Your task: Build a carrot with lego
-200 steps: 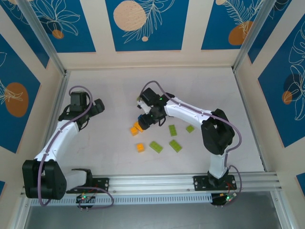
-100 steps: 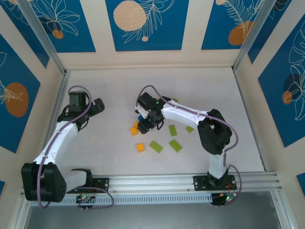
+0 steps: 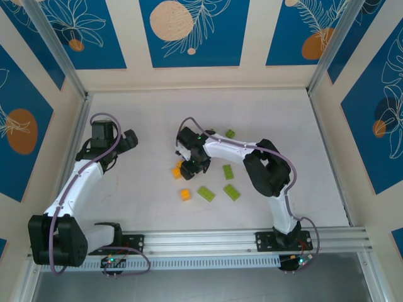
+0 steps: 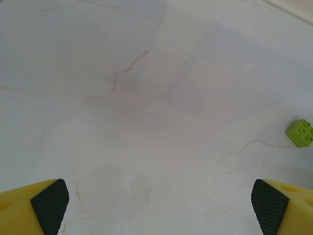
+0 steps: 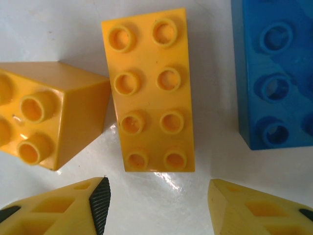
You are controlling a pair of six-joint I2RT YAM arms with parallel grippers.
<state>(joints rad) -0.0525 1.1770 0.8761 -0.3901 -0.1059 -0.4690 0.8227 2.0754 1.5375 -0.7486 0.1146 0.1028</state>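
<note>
Right wrist view: the right gripper (image 5: 159, 196) hovers with jaws partly spread and empty. A long orange brick (image 5: 146, 90) lies studs-up at its 12 o'clock, a tipped orange brick (image 5: 49, 117) just beside it at 10 o'clock, and a blue brick (image 5: 274, 73) at 2 o'clock. The left gripper (image 4: 156, 210) stands wide and empty over the table (image 4: 146, 98), with a small lime brick (image 4: 302, 133) at 2 o'clock. From above, a flat lime brick (image 3: 206, 194) lies at 5 o'clock of the right gripper.
</note>
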